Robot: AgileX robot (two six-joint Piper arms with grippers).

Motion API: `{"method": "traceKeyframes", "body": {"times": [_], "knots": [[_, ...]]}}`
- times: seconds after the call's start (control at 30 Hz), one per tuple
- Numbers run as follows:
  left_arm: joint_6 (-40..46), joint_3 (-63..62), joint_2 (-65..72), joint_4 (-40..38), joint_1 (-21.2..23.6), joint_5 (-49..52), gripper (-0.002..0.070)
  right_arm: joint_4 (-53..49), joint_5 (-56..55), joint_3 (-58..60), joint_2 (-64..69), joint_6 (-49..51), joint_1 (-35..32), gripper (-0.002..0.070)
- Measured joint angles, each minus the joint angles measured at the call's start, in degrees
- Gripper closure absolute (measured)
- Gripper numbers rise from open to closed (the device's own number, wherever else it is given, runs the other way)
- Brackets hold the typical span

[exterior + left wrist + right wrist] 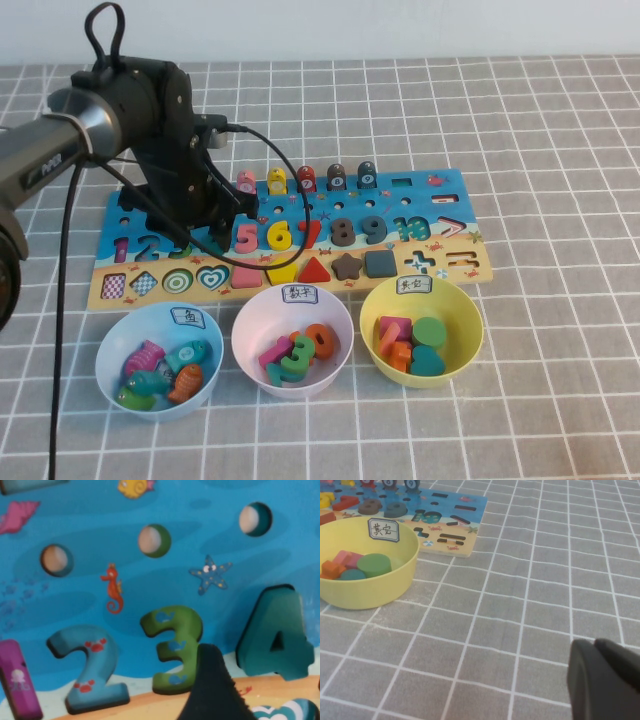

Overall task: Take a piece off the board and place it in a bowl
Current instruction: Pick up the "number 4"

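Observation:
The teal "4" piece (275,635) sits on the board (165,580) beside the green "3" (175,650), with its lower edge a little raised. My left gripper (270,685) is open low over it. One dark finger (210,695) stands between the "3" and the "4", apart from the "4"; the other finger is out of view. In the high view the left gripper (205,232) covers the "4" on the board's (420,215) left part. The pink bowl (245,325) holds several numerals. My right gripper (594,647) is shut and empty over the table, right of the board.
A light blue bowl (110,350) with fish pieces stands left of the pink bowl. A yellow bowl (470,320) with shape pieces stands right of it and shows in the right wrist view (395,585). A black cable (280,160) loops over the board.

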Motion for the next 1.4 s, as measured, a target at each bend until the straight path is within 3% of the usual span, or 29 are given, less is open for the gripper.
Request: {"method": "traceKeyframes", "body": {"times": [1.4], "knots": [[-0.56, 0.00, 1.02, 0.28, -0.05, -1.71, 0.0293, 0.00, 0.00, 0.00, 0.00, 0.00, 0.00, 0.0694]]}}
